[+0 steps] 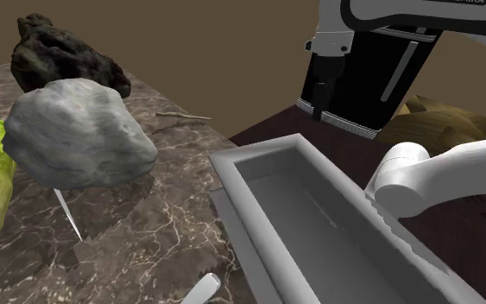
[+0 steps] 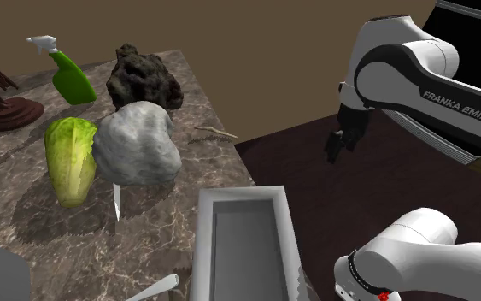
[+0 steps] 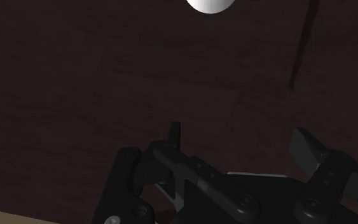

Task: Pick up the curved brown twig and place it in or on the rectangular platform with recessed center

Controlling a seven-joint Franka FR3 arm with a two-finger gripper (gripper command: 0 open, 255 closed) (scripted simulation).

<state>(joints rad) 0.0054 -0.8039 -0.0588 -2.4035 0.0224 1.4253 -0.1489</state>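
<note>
Well, the thin curved brown twig [image 1: 183, 116] lies on the brown marble table [image 1: 163, 237] near the big grey rock [image 1: 77, 134]. Well apart, the black 2-finger gripper [image 2: 333, 152] hangs wide and empty.

Cropped and hidden
The tray [image 1: 271, 177] runs off the shoulder view's bottom edge, partly hiding the arm [image 1: 431, 173]; the twig [image 1: 185, 116] near the counter's [image 1: 146, 233] edge is too thin to judge.

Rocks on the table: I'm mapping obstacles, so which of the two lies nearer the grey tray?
The smooth pale grey rock, beside the lettuce. The dark craggy rock sits behind it, farther from the tray.
</note>
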